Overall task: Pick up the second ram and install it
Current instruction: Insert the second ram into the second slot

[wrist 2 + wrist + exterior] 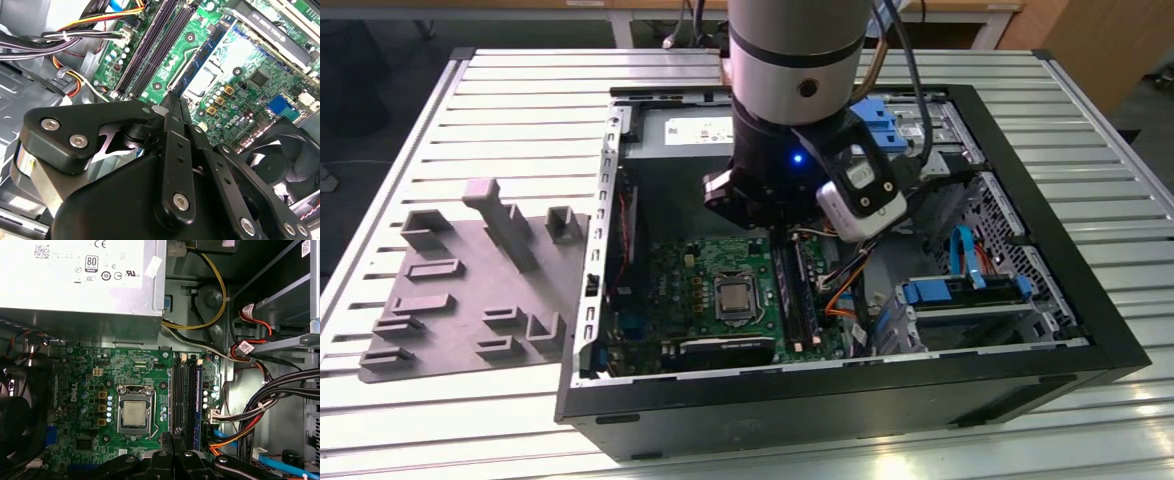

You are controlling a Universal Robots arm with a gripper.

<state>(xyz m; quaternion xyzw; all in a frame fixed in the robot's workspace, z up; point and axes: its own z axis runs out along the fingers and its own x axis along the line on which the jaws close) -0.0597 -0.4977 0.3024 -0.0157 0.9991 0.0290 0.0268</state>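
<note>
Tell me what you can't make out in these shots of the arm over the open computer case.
Exterior view: the arm's wrist hides much of the tool and the far end of the memory slots.
Both wrist views: the tool's own black links cover what lies right under it, so whether it holds the second ram cannot be told.
First wrist view: the fan is cut off by the picture's edge.

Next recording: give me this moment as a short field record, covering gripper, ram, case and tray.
gripper: inside the open computer case, fingers shut on the second ram
second ram: on edge above the motherboard, between the black memory slots and the processor; seating unclear
grey tray: on the table, outside the case, at the exterior view's left
</note>
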